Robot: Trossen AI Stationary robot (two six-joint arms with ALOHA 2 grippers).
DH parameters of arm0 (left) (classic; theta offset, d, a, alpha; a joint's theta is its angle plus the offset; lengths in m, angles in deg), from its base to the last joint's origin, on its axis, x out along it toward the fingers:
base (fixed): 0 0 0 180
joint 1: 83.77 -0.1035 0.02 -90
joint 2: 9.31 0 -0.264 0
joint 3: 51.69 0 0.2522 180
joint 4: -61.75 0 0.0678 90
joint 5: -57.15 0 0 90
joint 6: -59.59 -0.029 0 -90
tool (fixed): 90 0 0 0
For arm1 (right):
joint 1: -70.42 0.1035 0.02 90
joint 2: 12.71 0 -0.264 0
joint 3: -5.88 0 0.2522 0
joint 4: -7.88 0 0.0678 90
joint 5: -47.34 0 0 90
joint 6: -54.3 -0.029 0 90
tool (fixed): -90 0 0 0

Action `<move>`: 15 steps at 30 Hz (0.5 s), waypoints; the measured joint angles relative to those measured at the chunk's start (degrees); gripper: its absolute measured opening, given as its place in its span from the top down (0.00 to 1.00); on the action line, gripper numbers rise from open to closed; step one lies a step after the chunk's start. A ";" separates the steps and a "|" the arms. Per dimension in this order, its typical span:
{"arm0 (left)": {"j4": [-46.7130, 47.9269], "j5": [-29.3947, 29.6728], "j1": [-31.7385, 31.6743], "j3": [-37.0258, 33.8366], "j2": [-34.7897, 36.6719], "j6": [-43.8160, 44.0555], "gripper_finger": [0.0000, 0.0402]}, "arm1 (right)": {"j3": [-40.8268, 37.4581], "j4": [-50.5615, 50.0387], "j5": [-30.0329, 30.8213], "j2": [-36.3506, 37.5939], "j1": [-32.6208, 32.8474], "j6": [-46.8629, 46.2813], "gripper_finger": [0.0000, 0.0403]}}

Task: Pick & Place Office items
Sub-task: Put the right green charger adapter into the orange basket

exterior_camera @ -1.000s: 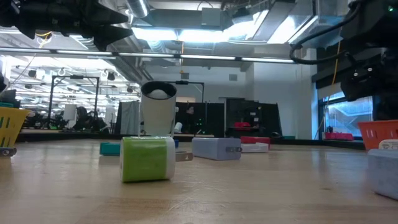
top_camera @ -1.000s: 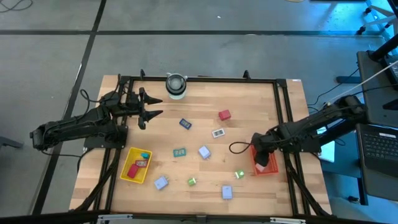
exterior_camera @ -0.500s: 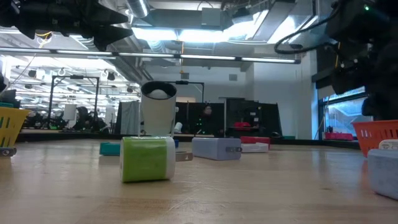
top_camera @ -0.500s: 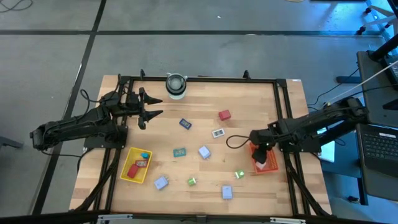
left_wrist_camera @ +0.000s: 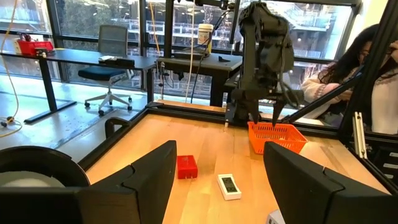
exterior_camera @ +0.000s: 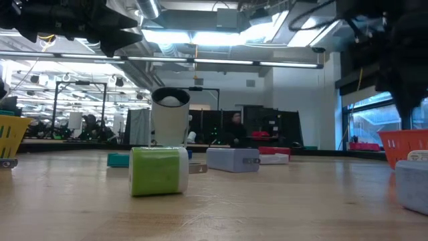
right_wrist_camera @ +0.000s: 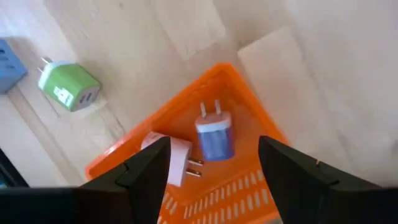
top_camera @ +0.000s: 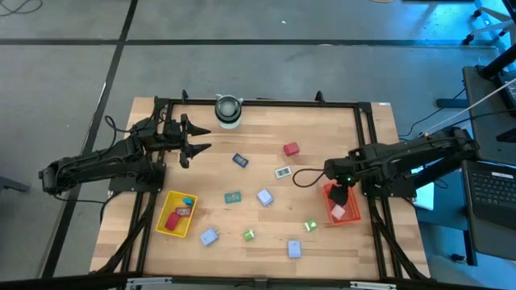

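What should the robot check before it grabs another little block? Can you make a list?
1. Right gripper empty: ok, open above the orange tray.
2. Last items landed inside: ok, a lavender charger and a pink charger lie in that tray.
3. A next item is near: ok, a green charger sits on the table just outside the tray.
4. Left gripper out of the way: ok, open, at the far left side.
5. Cable loop beside the right arm won't snag: cannot tell.
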 joint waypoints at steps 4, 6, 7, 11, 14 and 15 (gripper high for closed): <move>-0.91 0.01 0.01 0.00 0.01 0.02 0.41 | 4.74 0.35 6.01 0.00 -0.29 2.85 0.40; -0.99 0.01 0.00 0.00 -0.01 0.02 0.41 | 6.86 3.77 9.88 0.00 -0.29 4.87 0.40; -1.04 0.01 0.01 0.00 -0.01 0.04 0.41 | 7.68 6.49 11.10 0.00 -0.29 6.26 0.40; -1.30 0.01 -0.01 0.00 0.00 0.11 0.41 | 9.96 16.85 13.29 -0.46 0.93 17.10 0.40; -1.30 0.01 -0.01 0.00 0.01 0.50 0.41 | 12.16 19.21 18.76 -2.55 2.61 26.52 0.40; -1.30 0.01 0.00 0.00 -0.01 0.69 0.41 | 13.23 19.27 20.17 -3.61 3.06 29.00 0.40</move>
